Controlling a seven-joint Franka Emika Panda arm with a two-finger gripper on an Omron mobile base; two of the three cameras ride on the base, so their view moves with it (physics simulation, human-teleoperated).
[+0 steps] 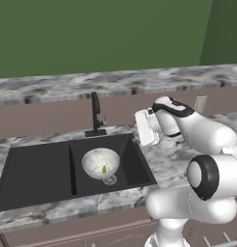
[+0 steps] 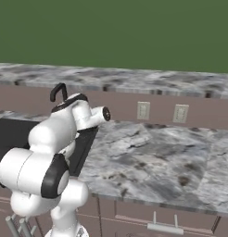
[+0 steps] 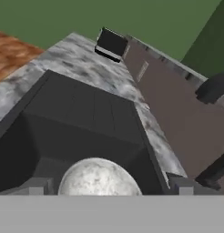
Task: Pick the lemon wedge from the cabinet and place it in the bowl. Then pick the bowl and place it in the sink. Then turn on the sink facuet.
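You see the bowl (image 3: 99, 176) just below your spread fingers (image 3: 37, 186), resting in the sink (image 1: 43, 169) with the lemon wedge (image 1: 104, 169) inside, near the faucet (image 1: 96, 115).

Green wall (image 1: 101, 34) above grey marble counter (image 2: 148, 157).

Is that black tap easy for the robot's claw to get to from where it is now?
Probably yes: the open gripper hangs beside the sink, nothing stands before the faucet, and the bowl sits lower down.

Flat even light, soft low-resolution render
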